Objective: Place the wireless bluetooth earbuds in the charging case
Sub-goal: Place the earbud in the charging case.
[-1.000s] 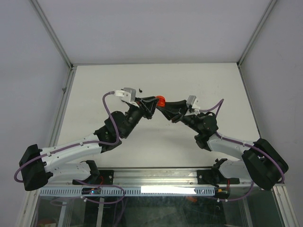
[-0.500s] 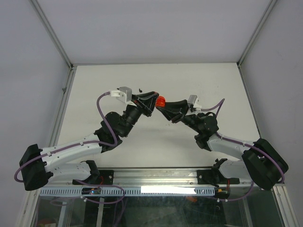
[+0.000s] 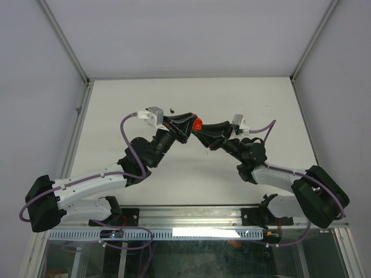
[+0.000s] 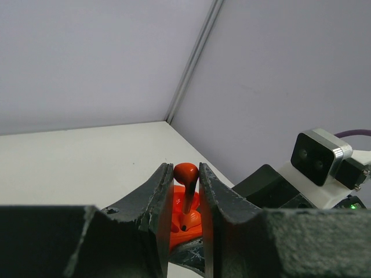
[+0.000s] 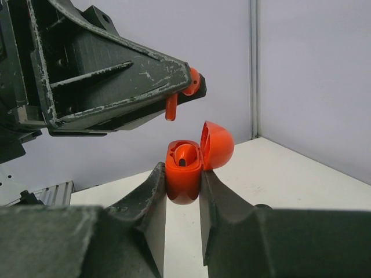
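My right gripper (image 5: 182, 174) is shut on an orange-red charging case (image 5: 183, 168), held upright above the table with its lid (image 5: 217, 143) open; one red earbud sits in it. My left gripper (image 4: 186, 174) is shut on a second red earbud (image 4: 186, 179), its stem pointing down just above the case (image 4: 188, 223). In the right wrist view this earbud (image 5: 172, 106) hangs from the left fingers a little above the case opening. In the top view the two grippers meet at the case (image 3: 197, 123) over the table's middle.
One tiny dark thing lies on the white table (image 3: 116, 104) behind the left gripper. A dark round thing (image 5: 262, 207) shows on the table behind my right finger. Grey walls enclose the table.
My left gripper has risen a little with the red earbud. The right gripper has held the case almost still.
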`<state>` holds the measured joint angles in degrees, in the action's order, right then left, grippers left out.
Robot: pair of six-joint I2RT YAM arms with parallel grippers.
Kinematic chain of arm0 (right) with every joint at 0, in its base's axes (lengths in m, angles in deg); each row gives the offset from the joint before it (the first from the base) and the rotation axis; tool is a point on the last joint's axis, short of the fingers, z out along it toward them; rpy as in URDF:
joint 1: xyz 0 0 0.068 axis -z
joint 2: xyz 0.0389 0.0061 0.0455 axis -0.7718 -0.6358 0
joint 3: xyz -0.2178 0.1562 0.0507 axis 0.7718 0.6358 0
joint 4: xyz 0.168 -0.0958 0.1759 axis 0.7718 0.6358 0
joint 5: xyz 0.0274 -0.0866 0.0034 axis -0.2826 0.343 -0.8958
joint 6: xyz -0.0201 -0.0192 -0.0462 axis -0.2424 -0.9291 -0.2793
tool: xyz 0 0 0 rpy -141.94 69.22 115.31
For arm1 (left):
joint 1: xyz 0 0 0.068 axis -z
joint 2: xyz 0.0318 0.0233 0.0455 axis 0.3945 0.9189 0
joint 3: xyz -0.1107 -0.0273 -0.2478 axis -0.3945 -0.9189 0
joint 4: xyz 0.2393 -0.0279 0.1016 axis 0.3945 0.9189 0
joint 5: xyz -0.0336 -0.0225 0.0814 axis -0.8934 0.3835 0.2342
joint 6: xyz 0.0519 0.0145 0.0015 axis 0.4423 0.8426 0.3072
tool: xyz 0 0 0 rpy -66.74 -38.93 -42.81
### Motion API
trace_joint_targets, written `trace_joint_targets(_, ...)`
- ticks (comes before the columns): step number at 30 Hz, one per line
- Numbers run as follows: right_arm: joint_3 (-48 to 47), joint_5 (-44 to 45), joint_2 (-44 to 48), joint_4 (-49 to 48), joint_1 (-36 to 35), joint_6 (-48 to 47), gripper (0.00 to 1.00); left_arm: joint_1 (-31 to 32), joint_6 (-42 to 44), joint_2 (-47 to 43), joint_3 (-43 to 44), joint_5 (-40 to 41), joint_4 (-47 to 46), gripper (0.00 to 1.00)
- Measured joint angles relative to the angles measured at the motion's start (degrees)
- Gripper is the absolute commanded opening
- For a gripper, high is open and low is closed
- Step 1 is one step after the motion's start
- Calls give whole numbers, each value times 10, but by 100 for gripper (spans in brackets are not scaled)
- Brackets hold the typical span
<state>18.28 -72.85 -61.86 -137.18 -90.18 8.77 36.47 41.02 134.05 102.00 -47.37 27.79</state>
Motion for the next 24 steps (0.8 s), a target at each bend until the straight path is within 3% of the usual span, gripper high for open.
trace_joint_targets(24, 0, 18, -2, -26, 0, 25, 0, 0, -12, 3, -12, -6, -3, 23)
